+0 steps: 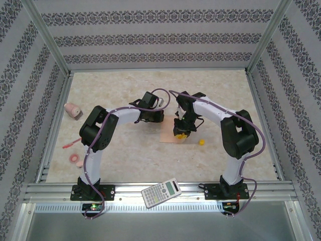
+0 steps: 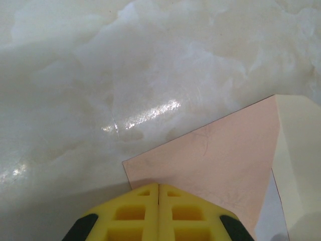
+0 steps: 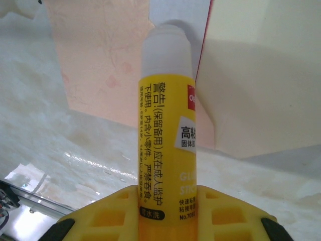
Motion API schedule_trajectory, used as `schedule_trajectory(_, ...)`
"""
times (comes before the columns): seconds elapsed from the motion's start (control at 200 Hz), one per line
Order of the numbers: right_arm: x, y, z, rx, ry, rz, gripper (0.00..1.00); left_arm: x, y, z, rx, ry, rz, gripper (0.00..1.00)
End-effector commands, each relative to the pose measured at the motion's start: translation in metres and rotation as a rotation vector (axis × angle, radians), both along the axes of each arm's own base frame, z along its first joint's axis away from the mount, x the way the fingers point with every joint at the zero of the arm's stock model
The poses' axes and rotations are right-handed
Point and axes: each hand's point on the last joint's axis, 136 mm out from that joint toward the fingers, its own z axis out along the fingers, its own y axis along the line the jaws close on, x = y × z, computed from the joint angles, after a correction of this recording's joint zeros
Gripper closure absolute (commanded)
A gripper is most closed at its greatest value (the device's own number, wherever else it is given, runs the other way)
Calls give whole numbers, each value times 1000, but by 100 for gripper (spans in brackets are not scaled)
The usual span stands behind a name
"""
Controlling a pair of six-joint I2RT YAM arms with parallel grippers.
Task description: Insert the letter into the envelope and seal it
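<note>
Marbled beige tabletop [image 1: 125,90] inside patterned walls [image 1: 150,40]. Your left hand [image 2: 158,193], fingers pressed together, sits at a corner of the peach envelope [image 2: 220,160], mid-tabletop. A strip of the red-edged letter [image 2: 275,221] shows beside it. Your right hand [image 3: 168,196] is clamped on a yellow glue stick [image 3: 165,125], tip over the envelope.

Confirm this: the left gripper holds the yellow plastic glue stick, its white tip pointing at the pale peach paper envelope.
Wrong arm. The right gripper holds the yellow plastic glue stick, its white tip pointing at the pale peach paper envelope; the right wrist view shows it. The left gripper is shut, at the envelope's corner.
</note>
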Motion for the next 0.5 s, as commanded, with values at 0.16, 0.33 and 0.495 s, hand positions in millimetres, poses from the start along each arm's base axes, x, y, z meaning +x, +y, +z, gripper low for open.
schedule_trajectory(0.16, -7, 5, -1, 12, 41, 24, 98, -6, -4, 17, -17, -20, -15, 100)
schedule_trajectory(0.33, 2, 9, -4, 17, 37, 28, 98, -6, -5, 16, -20, -17, -14, 100)
schedule_trajectory(0.495, 11, 11, -7, 18, 35, 27, 99, -7, -4, 15, -21, -15, -13, 100)
